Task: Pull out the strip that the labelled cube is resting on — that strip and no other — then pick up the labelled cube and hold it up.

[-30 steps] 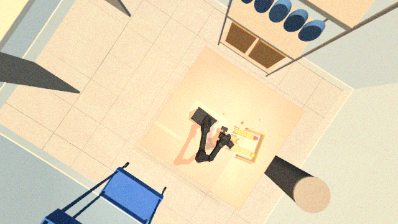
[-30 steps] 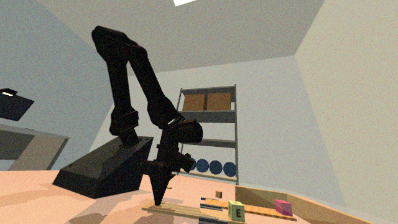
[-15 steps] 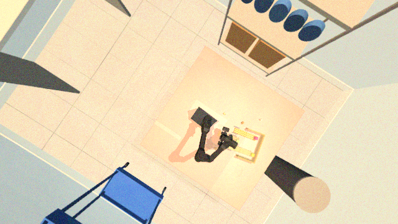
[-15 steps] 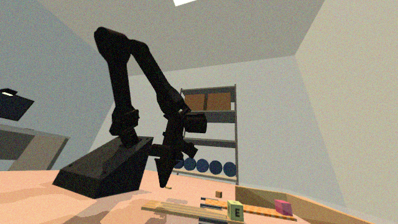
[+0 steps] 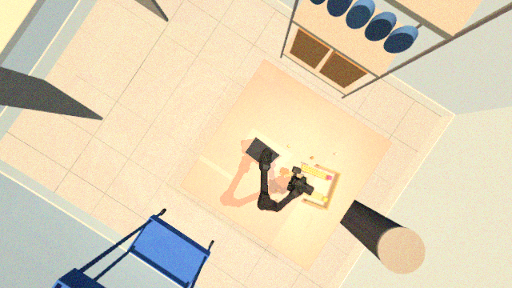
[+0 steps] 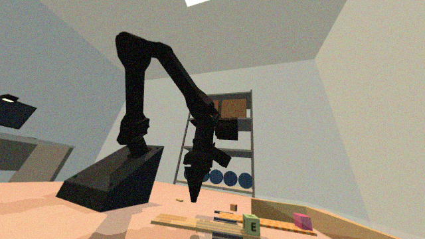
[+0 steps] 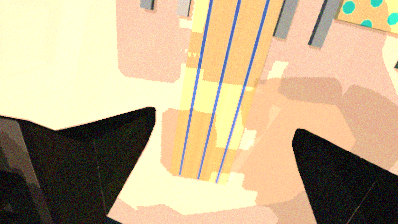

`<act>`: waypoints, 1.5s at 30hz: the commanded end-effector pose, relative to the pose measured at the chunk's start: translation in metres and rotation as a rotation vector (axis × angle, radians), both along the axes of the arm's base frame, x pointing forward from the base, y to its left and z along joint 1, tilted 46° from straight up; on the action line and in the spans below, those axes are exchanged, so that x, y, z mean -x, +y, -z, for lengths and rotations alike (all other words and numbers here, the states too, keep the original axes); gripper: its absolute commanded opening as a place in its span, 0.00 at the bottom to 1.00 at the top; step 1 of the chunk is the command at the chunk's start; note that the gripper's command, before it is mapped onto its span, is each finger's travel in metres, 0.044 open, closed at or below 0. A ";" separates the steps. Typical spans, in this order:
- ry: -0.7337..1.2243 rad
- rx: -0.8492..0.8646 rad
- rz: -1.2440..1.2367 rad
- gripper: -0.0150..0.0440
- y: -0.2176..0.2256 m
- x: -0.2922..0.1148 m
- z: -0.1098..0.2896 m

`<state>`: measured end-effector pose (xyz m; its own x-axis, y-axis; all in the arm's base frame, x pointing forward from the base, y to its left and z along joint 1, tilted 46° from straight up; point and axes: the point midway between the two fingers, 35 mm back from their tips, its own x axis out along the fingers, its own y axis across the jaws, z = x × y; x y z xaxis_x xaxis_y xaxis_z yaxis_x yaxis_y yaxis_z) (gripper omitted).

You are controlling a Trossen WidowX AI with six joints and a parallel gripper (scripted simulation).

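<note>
A green cube labelled E (image 6: 251,224) stands at the right end of a pale orange strip (image 6: 186,222). In the wrist view the same strip (image 7: 235,55) shows three blue lines, and its end lies between my fingers. My gripper (image 6: 194,196) (image 7: 224,125) (image 5: 296,173) is open and empty. It points down and hangs a little above the strip's free end. The cube is out of the wrist view.
An orange strip (image 6: 275,225) and dark grey strips (image 7: 285,20) lie beside the striped one, and a teal-dotted strip (image 7: 365,12) lies at the far right. A pink cube (image 6: 303,221) sits by a low wooden wall (image 6: 332,216). A small brown block (image 6: 233,206) lies behind. The arm's base (image 6: 113,179) stands to the left.
</note>
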<state>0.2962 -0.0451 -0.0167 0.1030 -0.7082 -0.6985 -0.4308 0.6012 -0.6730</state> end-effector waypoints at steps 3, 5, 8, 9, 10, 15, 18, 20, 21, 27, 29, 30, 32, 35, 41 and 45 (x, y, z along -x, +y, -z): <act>0.006 0.003 0.002 1.00 0.008 -0.021 0.002; 0.005 0.003 0.002 1.00 0.011 -0.028 0.002; 0.005 0.003 0.002 1.00 0.015 -0.038 0.002; 0.005 0.003 0.002 1.00 0.016 -0.042 0.002; 0.004 0.003 0.002 1.00 0.017 -0.045 0.002; 0.003 0.002 0.002 1.00 0.023 -0.062 0.002; 0.003 0.002 0.002 1.00 0.027 -0.072 0.002; 0.002 0.002 0.002 1.00 0.030 -0.079 0.002; 0.002 0.002 0.002 1.00 0.031 -0.082 0.003; 0.001 0.001 0.002 1.00 0.039 -0.102 0.005; 0.000 0.001 0.002 1.00 0.042 -0.108 0.006; 0.000 0.001 0.002 1.00 0.044 -0.112 0.007; 0.000 0.001 0.002 1.00 0.046 -0.118 0.009; -0.001 0.001 0.002 1.00 0.050 -0.126 0.012; -0.001 0.000 0.002 0.82 0.049 -0.129 0.016; -0.001 0.000 0.002 0.68 0.044 -0.130 0.021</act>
